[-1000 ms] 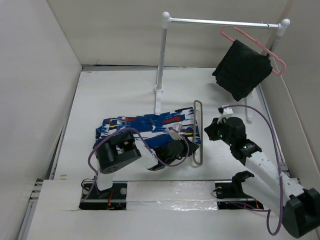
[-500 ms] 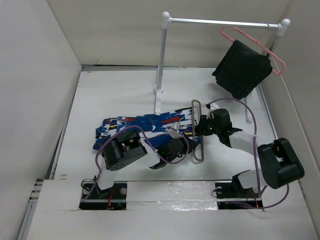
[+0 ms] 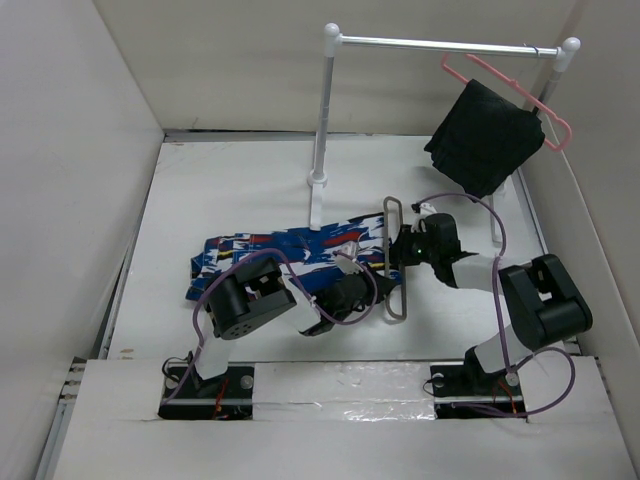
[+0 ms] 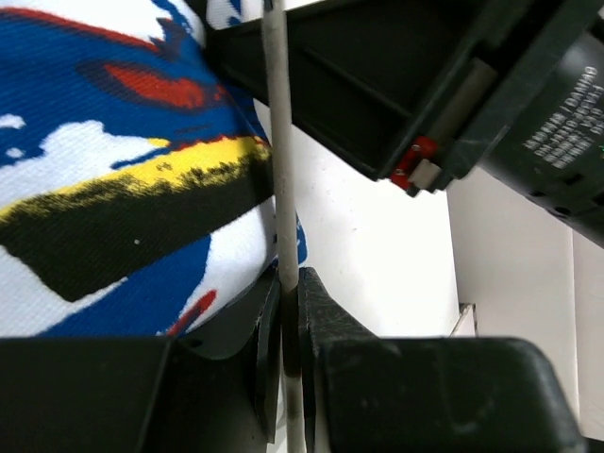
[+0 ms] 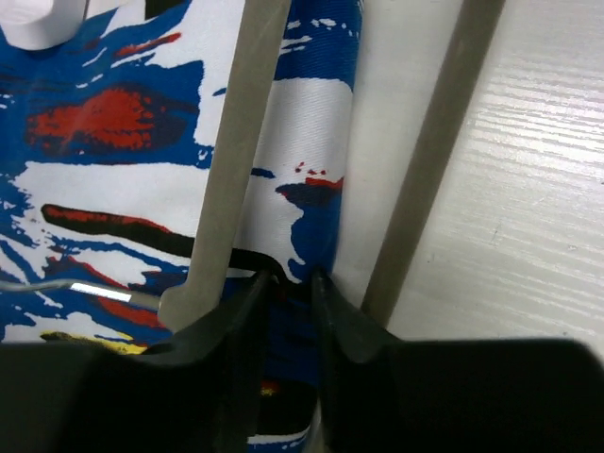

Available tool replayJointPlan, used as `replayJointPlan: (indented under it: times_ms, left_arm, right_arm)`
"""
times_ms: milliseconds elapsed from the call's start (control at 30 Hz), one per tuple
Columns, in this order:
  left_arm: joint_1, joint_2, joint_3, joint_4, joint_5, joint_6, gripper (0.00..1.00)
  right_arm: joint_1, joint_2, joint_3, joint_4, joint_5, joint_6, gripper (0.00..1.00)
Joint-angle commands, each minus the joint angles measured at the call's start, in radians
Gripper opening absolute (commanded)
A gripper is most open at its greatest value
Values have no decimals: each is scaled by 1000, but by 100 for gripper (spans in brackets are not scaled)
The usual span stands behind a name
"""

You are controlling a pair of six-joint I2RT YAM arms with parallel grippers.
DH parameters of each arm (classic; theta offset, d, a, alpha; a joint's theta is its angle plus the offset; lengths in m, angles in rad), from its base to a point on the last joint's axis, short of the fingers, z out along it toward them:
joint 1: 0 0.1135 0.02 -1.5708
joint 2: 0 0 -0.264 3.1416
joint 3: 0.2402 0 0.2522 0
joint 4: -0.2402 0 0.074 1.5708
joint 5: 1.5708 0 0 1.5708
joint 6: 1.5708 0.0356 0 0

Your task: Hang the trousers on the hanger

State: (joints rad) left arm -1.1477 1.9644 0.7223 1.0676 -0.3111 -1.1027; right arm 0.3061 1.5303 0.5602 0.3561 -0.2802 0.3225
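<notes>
Soft fabric trousers [image 3: 290, 250] in a busy blue, white, red and black print are seen laid flat across the white table [image 3: 230, 190], their right end meeting a thin grey-silver metal wire hanger [image 3: 398, 318] that lies on the tabletop. In the right wrist view, one hanger bar [image 5: 236, 142] is shown crossing over the printed cloth [image 5: 123, 179], while the other bar [image 5: 434, 160] rests on bare table just beside the fabric's edge.

The left gripper [image 3: 382, 297] is closed tight on the hanger's wire, which is pinched between its black fingers [image 4: 321, 311] at the trousers' corner. The right gripper [image 3: 398, 255] is brought down opposite it; its jaws are drawn almost together, and the folded edge of the trousers is caught between them [image 5: 288, 283].

At the back of the table, a white rail stand [image 3: 330, 120] is pictured with a pink plastic hanger [image 3: 555, 115], over which a plain black cloth [image 3: 485, 140] is draped.
</notes>
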Motion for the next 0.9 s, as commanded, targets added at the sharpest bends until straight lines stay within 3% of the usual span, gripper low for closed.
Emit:
replayJointPlan:
  times_ms: [0,133,300,733,867]
  left_arm:
    - [8,-1,-4,43,-11,15,0]
    - [8,-7,-20,46,-26,15,0]
    - [17,-18,-38,38,-48,18,0]
    - [26,-39,-66,40,-66,7,0]
    - [26,-56,-64,-13,-97,1,0]
  right_arm:
    - [-18,37,-17,141,-60,36,20]
    - [-28,34,-34,176,-85,46,1]
    - [-38,-71,-66,163,-70,53,0]
    - [-47,-409,-88,-113,61,-16,0]
    - [-97,-447,-141,-112,58,-14,0]
